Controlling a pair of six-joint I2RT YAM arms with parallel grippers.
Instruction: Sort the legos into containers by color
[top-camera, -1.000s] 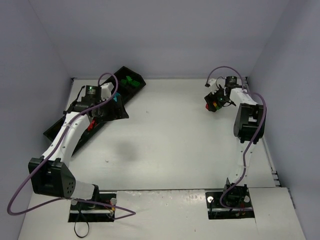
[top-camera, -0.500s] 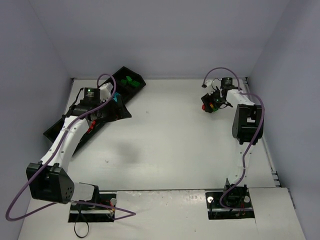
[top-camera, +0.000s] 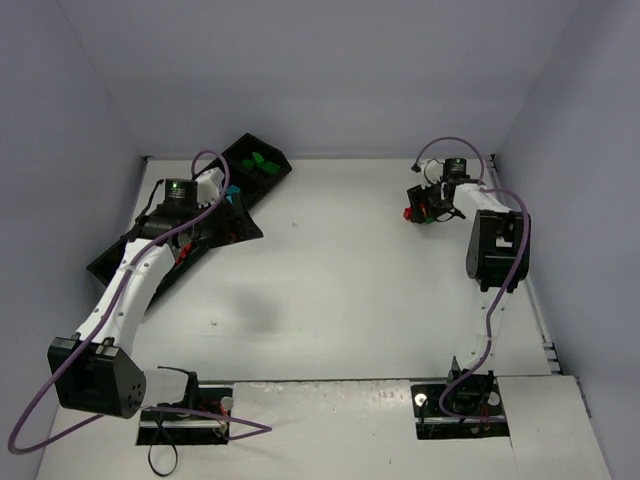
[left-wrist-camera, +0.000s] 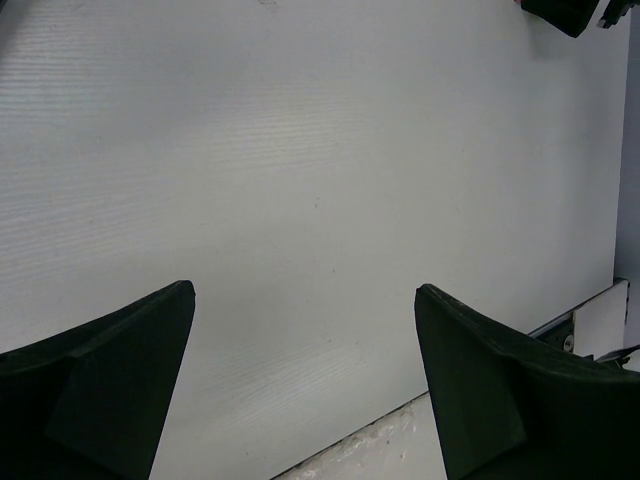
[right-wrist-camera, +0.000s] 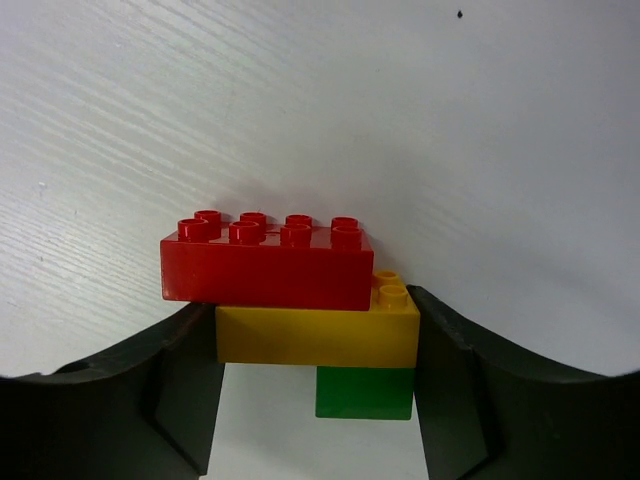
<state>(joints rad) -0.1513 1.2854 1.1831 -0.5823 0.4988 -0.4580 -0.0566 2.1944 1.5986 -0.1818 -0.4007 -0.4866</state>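
Note:
Three legos are stuck in one stack: a red brick (right-wrist-camera: 268, 265) on top, a yellow one (right-wrist-camera: 316, 336) under it and a green one (right-wrist-camera: 364, 392) at the bottom. My right gripper (right-wrist-camera: 318, 345) is shut on it, one finger against each end of the yellow brick, at the far right of the table (top-camera: 421, 207). The containers are the compartments of a long black tray (top-camera: 282, 168) at the far left. They hold green legos (top-camera: 262, 160), a teal one (top-camera: 232, 190) and a red one (top-camera: 183, 252). My left gripper (left-wrist-camera: 302, 291) is open and empty over bare table, beside the tray (top-camera: 232, 218).
The enclosure walls stand close behind the tray and to the right of the right arm (top-camera: 495, 240). The table's edge and a white bracket (left-wrist-camera: 600, 312) show at the lower right of the left wrist view, and a dark object (left-wrist-camera: 570, 14) shows in its top corner.
My right gripper's jaws have stayed on the brick stack, at about the same spot. The left arm has drawn back a little along the tray, its gripper still open.

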